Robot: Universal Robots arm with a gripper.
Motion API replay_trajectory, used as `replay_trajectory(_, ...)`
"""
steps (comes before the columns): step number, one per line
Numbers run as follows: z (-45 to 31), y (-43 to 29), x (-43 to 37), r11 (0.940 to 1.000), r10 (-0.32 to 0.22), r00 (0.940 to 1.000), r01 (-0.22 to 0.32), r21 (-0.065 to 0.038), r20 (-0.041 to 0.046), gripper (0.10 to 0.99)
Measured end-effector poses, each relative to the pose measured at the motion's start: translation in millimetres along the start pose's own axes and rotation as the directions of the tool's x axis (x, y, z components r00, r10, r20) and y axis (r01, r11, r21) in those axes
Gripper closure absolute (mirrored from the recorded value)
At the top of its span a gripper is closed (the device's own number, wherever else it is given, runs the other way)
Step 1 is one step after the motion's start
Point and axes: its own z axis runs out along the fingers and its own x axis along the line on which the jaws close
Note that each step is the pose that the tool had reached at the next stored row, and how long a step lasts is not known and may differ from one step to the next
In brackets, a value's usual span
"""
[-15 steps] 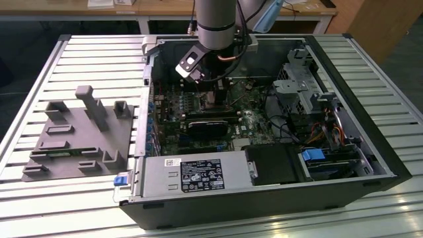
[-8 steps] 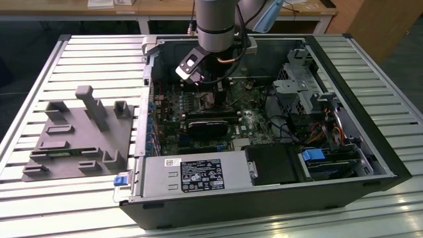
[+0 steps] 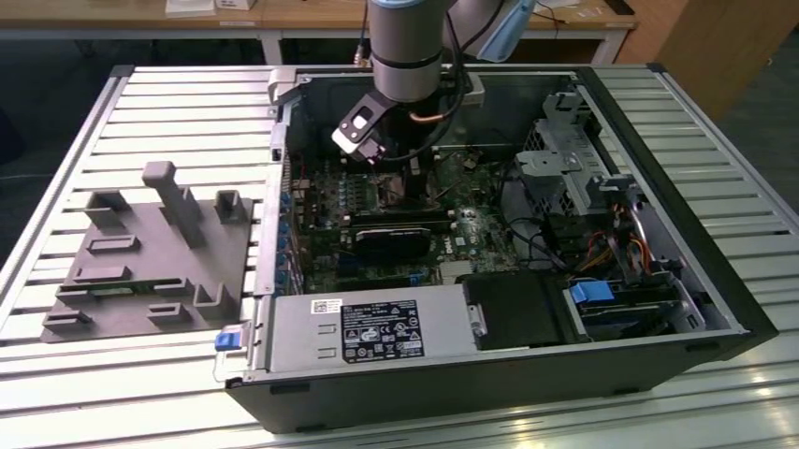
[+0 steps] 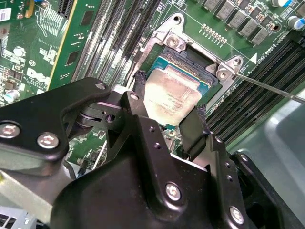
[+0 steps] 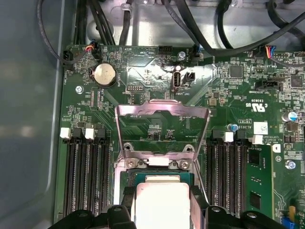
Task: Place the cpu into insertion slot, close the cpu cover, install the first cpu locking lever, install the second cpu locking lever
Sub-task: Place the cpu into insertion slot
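The cpu, a pale silver square chip, sits between my gripper's black fingers, which press on two opposite edges. It hangs just over the insertion slot, whose dark frame and metal rim show beyond the chip. In the first wrist view the cpu is right in front of the cpu cover, a silver window frame standing raised on its hinge behind the slot. A thin locking lever sticks out beside the socket. In the exterior view my gripper is low inside the computer case.
Long black memory slots flank the socket on both sides. A black module lies on the board in front of the arm, with the power supply nearer. A drive cage and cables are at the exterior view's right, a grey fixture at its left.
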Motion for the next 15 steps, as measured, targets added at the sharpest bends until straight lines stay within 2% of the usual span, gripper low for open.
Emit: replay_trajectory(15, 5.3, -2.8, 3.6, 1.0, 0.0, 1.0, 0.0, 0.0, 0.0003, 0.549)
